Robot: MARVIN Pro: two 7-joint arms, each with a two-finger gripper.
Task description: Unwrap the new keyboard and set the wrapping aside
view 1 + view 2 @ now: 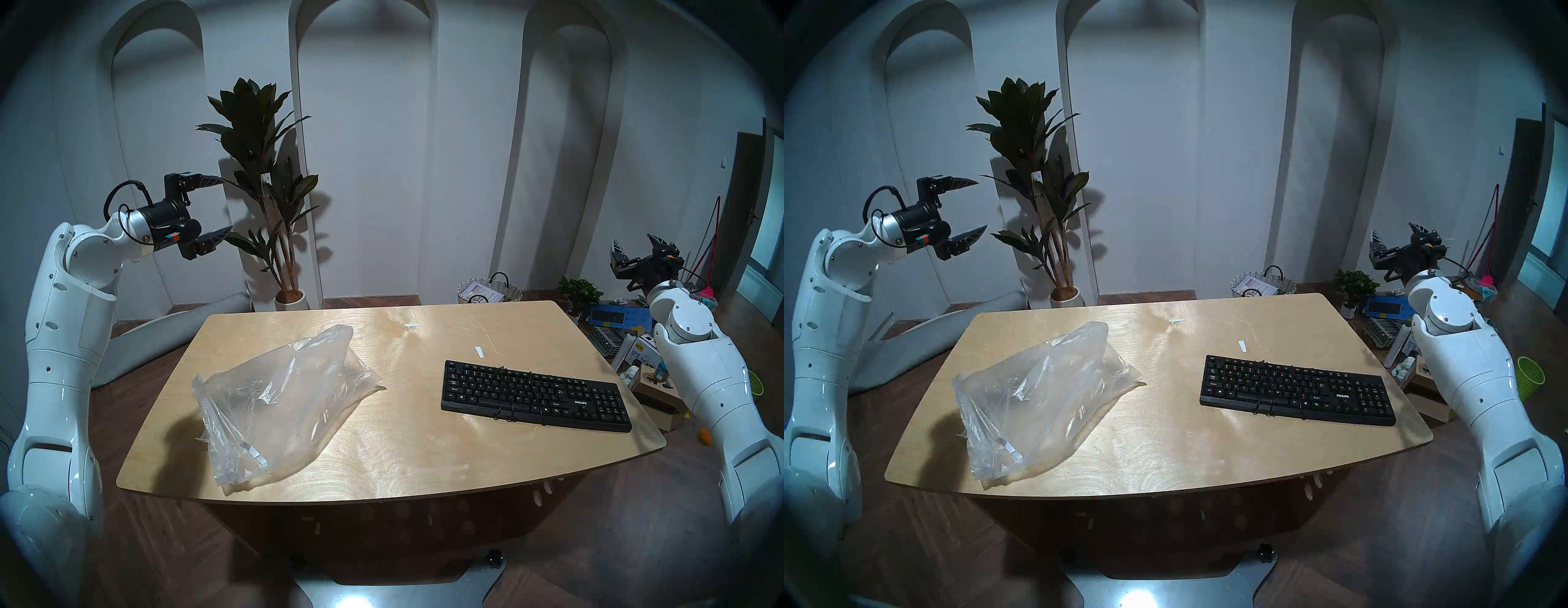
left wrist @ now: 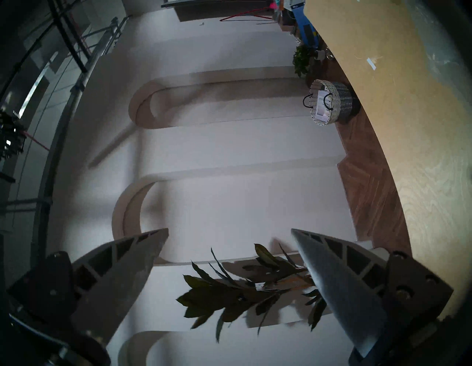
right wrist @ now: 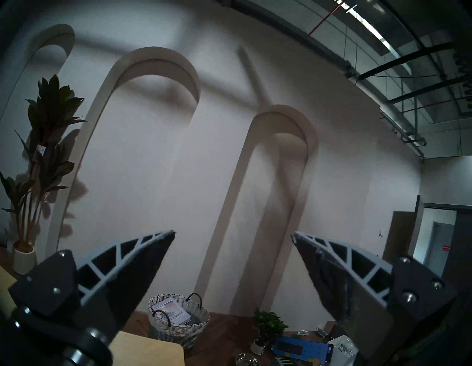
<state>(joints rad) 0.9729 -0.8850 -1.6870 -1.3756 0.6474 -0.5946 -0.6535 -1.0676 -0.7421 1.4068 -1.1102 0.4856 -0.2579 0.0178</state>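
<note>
The black Philips keyboard (image 1: 535, 395) (image 1: 1298, 389) lies bare on the right half of the wooden table (image 1: 407, 467), with its bundled cable across its middle. The crinkled clear plastic wrapping (image 1: 280, 403) (image 1: 1038, 399) lies loosely puffed up on the table's left half, a tape strip near its front edge. My left gripper (image 1: 227, 206) (image 1: 981, 206) is open and empty, raised high beyond the table's left side. My right gripper (image 1: 640, 246) (image 1: 1399, 235) is open and empty, raised beyond the table's right rear corner. Both wrist views (image 2: 229, 230) (image 3: 232, 233) face the wall.
A tall potted plant (image 1: 263, 178) stands behind the table's left rear, close to my left gripper. A woven basket (image 1: 488, 291) sits on the floor behind the table. A blue retail box (image 1: 619, 316) and clutter lie on the floor at right. Small tape scraps (image 1: 479, 351) lie on the table.
</note>
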